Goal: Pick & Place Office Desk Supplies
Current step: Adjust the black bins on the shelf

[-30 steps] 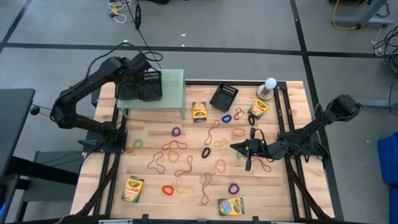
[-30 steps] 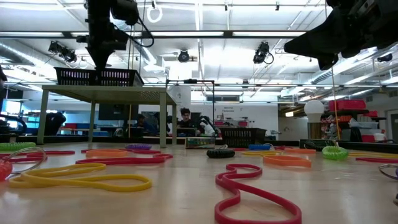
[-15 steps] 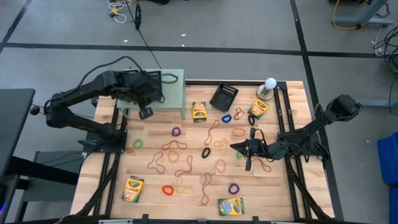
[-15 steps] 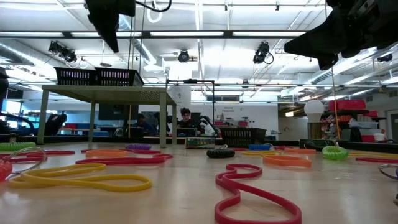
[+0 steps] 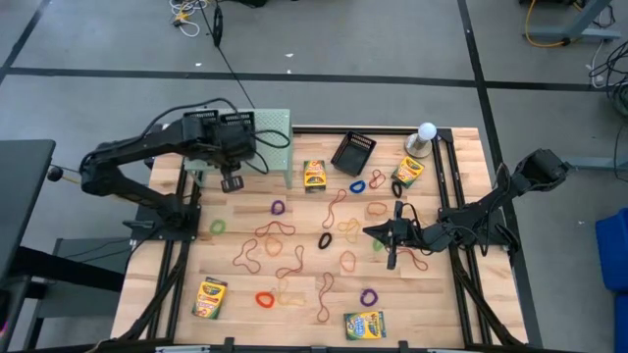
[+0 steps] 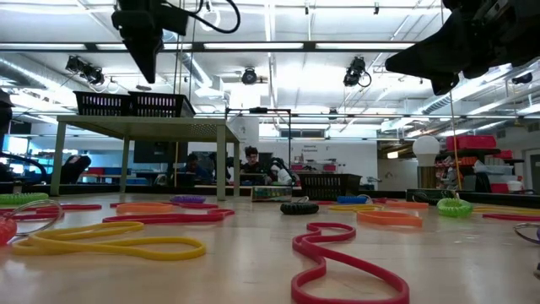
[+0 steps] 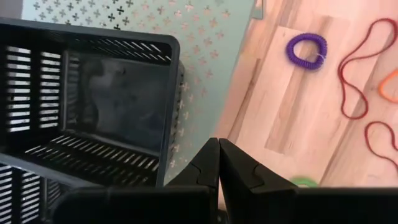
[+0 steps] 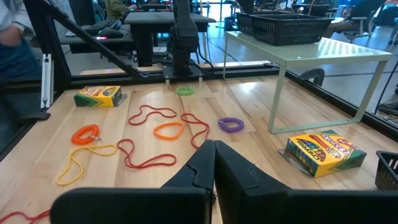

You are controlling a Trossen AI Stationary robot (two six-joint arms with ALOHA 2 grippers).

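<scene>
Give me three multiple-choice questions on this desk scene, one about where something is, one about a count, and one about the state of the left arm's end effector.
1. Where does the black mesh tray nearest the left arm sit?
A. On the pale green stand
B. On the floor
C. On top of a crayon box

2. How many crayon boxes lie on the table?
A. Two
B. Four
C. Six

3. What state is the left end effector in?
A. Wide open
B. Shut on a rubber band
C. Shut and empty

Answers:
1. A: the left wrist view shows the tray resting on the perforated green surface.
2. B: the high view shows two near the far edge and two near the front edge.
3. C: the left wrist view shows its fingers pressed together with nothing between them.
</scene>
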